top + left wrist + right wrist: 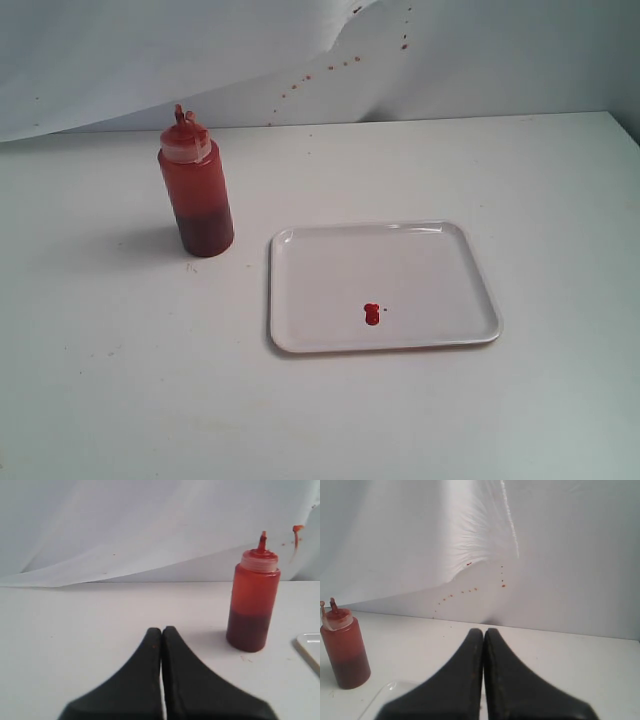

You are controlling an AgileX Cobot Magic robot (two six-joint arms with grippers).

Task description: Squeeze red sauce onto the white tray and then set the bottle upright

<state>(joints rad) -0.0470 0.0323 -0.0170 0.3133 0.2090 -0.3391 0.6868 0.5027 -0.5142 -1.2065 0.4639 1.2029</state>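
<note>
White sheeting (150,60) hangs creased and loosely draped behind a matte white tabletop (100,380), flecked here and there with tiny reddish-brown specks (340,65). The left pincer (161,629) is pressed together, its two matte black fingers (135,685) broad at the base and tapering to rounded tips that meet along a thin seam. The right pincer (484,630) is of the same make and is likewise pressed together. The bottle (196,195) stands upright on the tabletop. It is a translucent plastic cylinder tinted red-orange, darker red low down, topped by a pale cone nozzle smeared red, with a thin cap tethered beside it. It stands ahead of the left pincer's tips and off to one side, well apart from them. From the right pincer it is also ahead and off to one side, well apart. The white tray (400,260) lies flat near the bottle without touching it, a smooth, faintly glossy rectangle with rounded corners and a low raised rim. One corner shows well below and ahead of the right pincer's fingers, and another lies off to the left pincer's side, the same side as the bottle. A small glossy blob of the red sauce (372,314) sits on the tray's floor, apart from both pincers.
</note>
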